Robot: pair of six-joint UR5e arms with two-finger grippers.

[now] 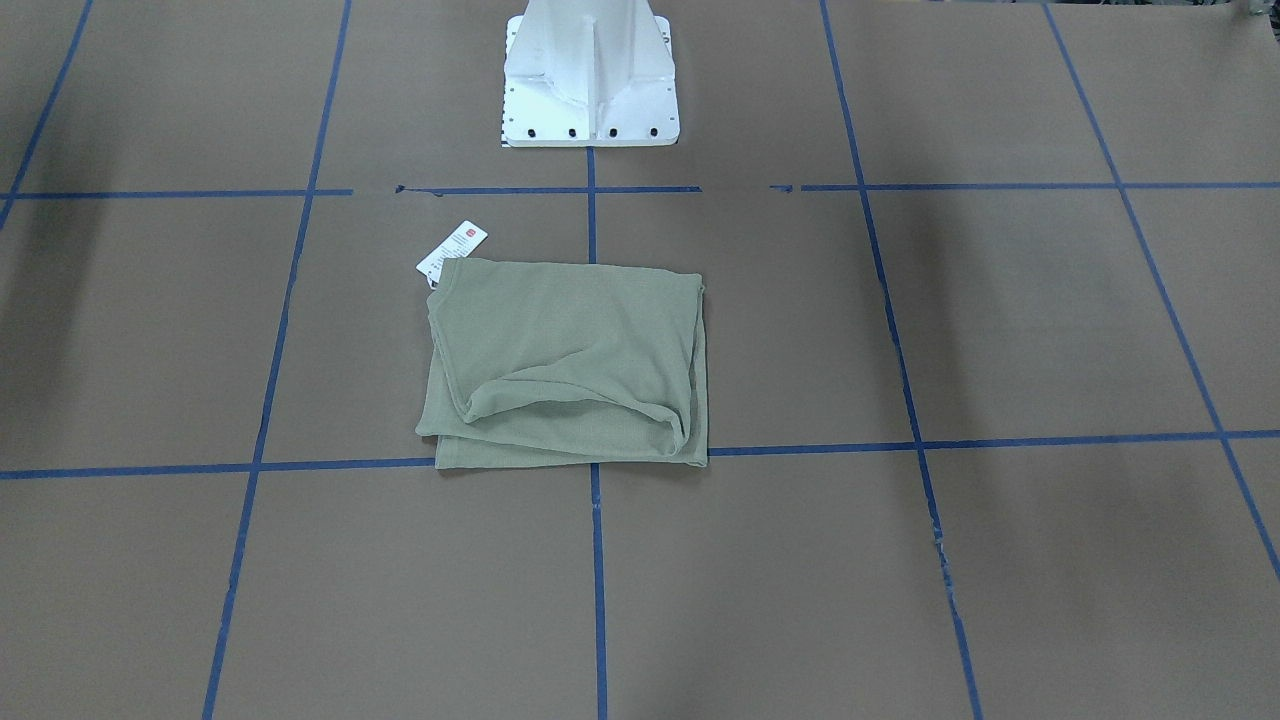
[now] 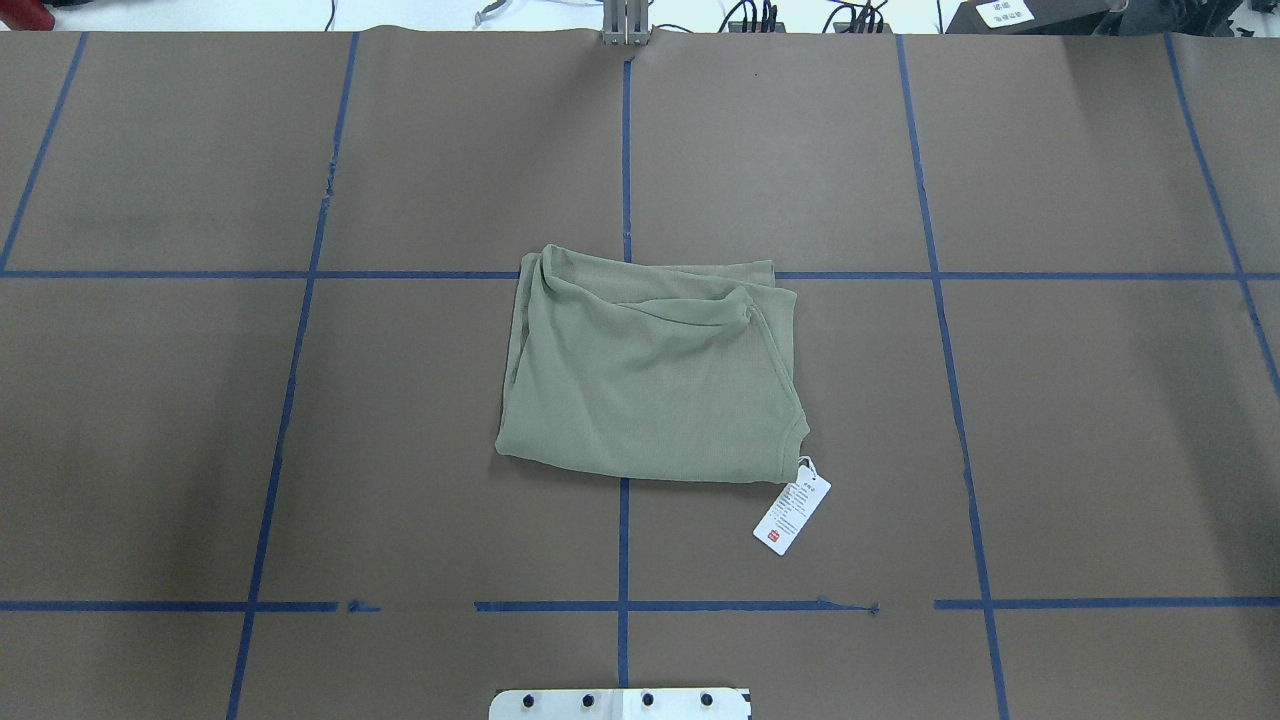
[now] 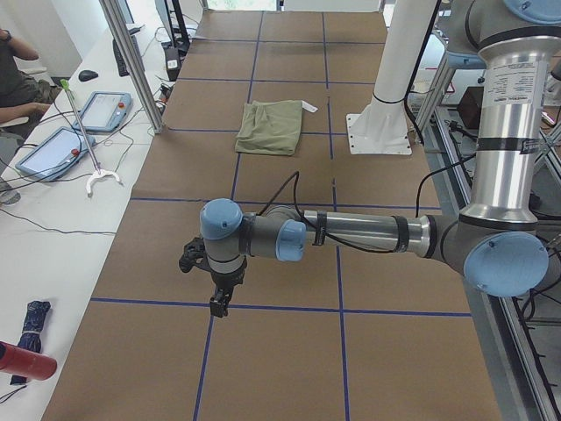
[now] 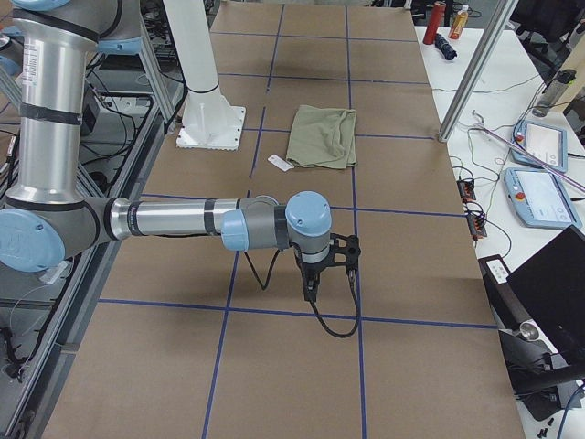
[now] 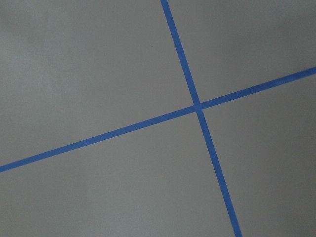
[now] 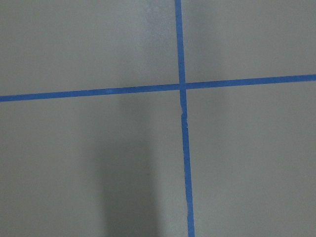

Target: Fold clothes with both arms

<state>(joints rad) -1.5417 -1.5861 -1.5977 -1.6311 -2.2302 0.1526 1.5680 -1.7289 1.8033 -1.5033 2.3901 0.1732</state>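
The sage-green shirt [image 1: 570,360] lies folded into a rough rectangle at the table's middle, also seen in the overhead view [image 2: 650,380]. Its white paper tag [image 2: 792,515] sticks out on a string at one corner. Nothing touches the shirt. My left gripper [image 3: 219,303] hangs over bare brown paper far from the shirt [image 3: 270,127], pointing down. My right gripper [image 4: 311,291] hangs likewise at the other end, far from the shirt [image 4: 322,137]. Only the side views show them, so I cannot tell whether they are open or shut. Both wrist views show only paper and blue tape.
The white pedestal base [image 1: 590,80] stands behind the shirt. Blue tape lines [image 2: 625,150] grid the brown paper. Beside the table are tablets [image 3: 105,110], a metal post [image 3: 131,61], a seated person [image 3: 13,79] and a laptop [image 4: 558,274].
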